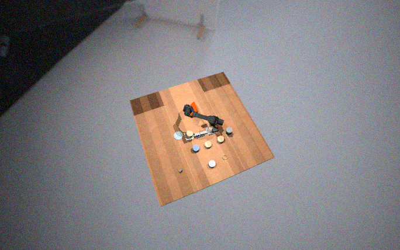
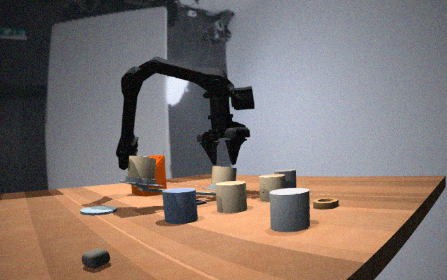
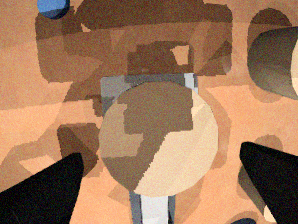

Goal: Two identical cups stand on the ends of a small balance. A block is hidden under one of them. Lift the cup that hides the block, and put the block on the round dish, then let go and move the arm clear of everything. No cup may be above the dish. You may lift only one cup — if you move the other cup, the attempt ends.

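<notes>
The balance (image 1: 201, 134) (image 2: 206, 193) (image 3: 155, 210) carries a tan cup at each end. Its left end stands higher than its right end in the exterior view. The left cup (image 1: 189, 134) (image 2: 141, 167) is upright. The right cup (image 1: 210, 129) (image 2: 223, 175) (image 3: 192, 160) is upright on the lower end. My gripper (image 2: 224, 163) (image 3: 164, 156) is open and empty, pointing down just above the right cup, with one fingertip on each side of it in the wrist view. The pale blue round dish (image 1: 178, 135) (image 2: 98, 210) lies beyond the left end, with nothing on it. No block shows.
A blue cylinder (image 1: 195, 148) (image 2: 180, 206), two tan cylinders (image 1: 207, 144) (image 2: 272, 188), a white-topped cylinder (image 1: 211, 163) (image 2: 289, 211) and a grey cylinder (image 1: 228, 131) stand around the balance's front and right. A ring (image 2: 325, 206), a dark stone (image 1: 180, 170) (image 2: 95, 258) and a small blue piece (image 3: 53, 6) lie farther out.
</notes>
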Robot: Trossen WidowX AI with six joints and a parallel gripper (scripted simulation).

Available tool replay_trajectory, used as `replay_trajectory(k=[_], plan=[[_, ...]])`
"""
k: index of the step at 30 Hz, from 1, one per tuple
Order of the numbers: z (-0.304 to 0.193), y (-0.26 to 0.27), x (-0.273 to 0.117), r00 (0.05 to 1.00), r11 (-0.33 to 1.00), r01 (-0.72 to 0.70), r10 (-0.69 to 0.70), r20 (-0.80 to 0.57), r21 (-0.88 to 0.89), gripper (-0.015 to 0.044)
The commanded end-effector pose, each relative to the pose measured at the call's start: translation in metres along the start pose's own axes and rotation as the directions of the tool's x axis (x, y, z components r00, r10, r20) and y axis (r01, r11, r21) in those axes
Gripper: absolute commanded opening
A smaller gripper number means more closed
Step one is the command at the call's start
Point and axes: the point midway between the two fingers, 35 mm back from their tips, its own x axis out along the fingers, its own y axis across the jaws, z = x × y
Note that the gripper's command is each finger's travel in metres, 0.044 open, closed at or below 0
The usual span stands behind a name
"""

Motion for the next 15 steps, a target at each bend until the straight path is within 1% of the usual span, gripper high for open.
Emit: replay_trajectory(k=[1, 15], plan=[[-0.002, 0.0, 0.008, 1.0, 1.0, -0.003, 0.003, -0.008, -0.005, 0.044], [-0.002, 0.0, 0.031, 1.0, 1.0, -0.002, 0.002, -0.009, -0.005, 0.044]])
